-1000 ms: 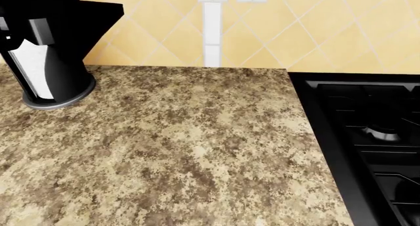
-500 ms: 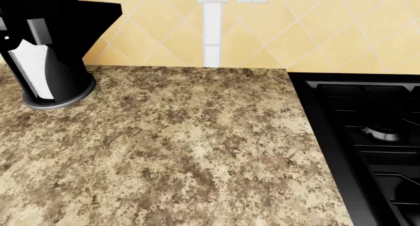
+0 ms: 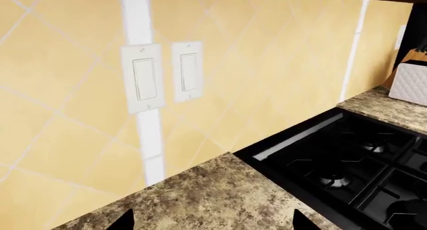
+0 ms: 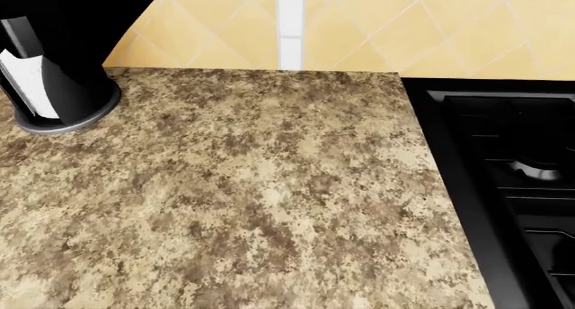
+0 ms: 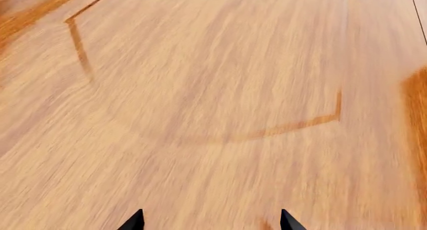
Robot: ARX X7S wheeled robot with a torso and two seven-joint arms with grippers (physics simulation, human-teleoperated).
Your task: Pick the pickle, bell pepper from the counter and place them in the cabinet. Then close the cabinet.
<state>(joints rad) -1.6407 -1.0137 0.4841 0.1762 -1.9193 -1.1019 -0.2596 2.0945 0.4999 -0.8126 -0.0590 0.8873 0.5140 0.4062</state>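
Left gripper (image 3: pixel 210 221): only two dark fingertips poke in at the edge of the left wrist view, set well apart with nothing between them, so the jaws stand spread and empty.
Ahead of the left jaws: a strip of the counter (image 3: pixel 200 195) in speckled granite, then the yellow tiled wall carrying two white rocker switches (image 3: pixel 163 74); off to one side of the jaws, the black gas stove (image 3: pixel 347 165), and beyond it a white box-like object (image 3: pixel 408 82) I can't identify.
Right gripper (image 5: pixel 210 221): again just two dark tips, wide apart, holding nothing.
Ahead of the right jaws: a wooden panel (image 5: pixel 213 99) with a routed groove fills the whole view; it looks like a cabinet door face, close in front of the tips, though I can't say whether it is touched.
Head view: part of the black left arm shows at the upper left; bare granite, the stove's edge, and a black paper-towel holder (image 4: pixel 54 60) with a white roll.
Pickle and bell pepper: not visible in any view, neither on the counter stretch shown nor in either gripper.
Progress: I can't judge whether the vegetables are already stowed. With the right jaws empty at the wooden panel, my guess is the cabinet is being dealt with.
Writing: no brand, label or lettering readable anywhere.
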